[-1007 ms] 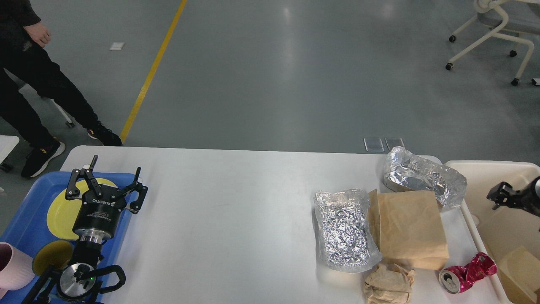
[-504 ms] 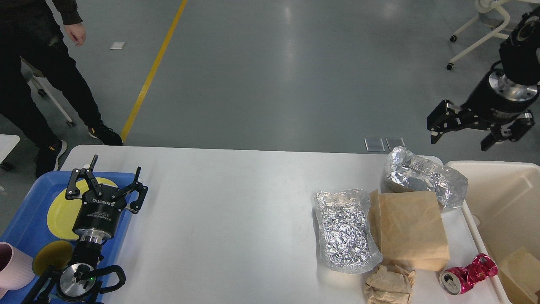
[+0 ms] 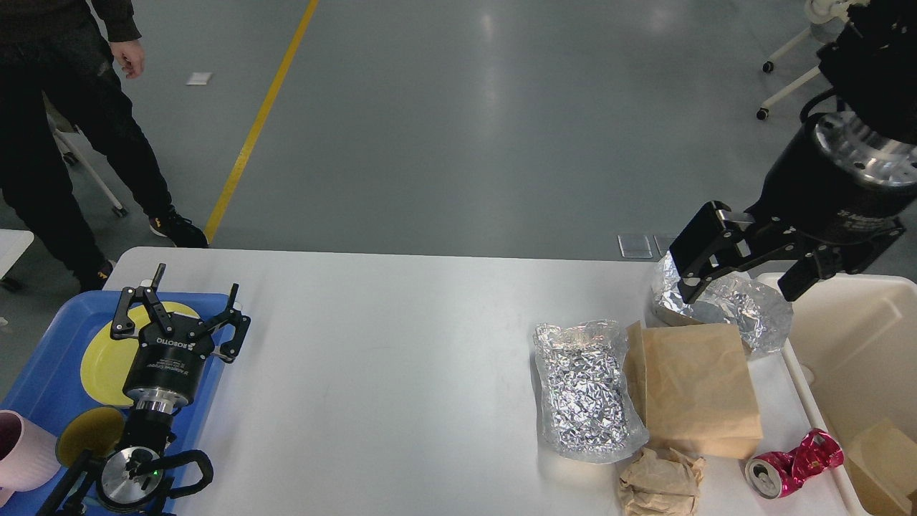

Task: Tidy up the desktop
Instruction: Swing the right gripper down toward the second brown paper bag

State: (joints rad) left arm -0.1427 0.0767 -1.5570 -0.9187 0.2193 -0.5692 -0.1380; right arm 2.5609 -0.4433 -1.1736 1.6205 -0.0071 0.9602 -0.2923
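Observation:
The white desktop (image 3: 394,358) carries litter at its right end: a flat foil bag (image 3: 587,390), a brown paper bag (image 3: 698,390), a crumpled foil package (image 3: 741,308), a crumpled brown paper wad (image 3: 659,484) and a crushed red can (image 3: 791,466). My right gripper (image 3: 756,276) is open and empty, high above the foil package at the back right. My left gripper (image 3: 195,281) is open and empty over the blue tray (image 3: 43,358) at the left end.
The tray holds a yellow plate (image 3: 100,362), a small yellow dish (image 3: 86,433) and a pink cup (image 3: 21,462). A cream bin (image 3: 860,344) with a brown piece (image 3: 885,459) inside stands beyond the right edge. A person (image 3: 64,107) stands at the far left.
My right gripper has risen from over the cream bin and swung left, now over the back-right foil package. The person has shifted their feet. The left arm has not moved.

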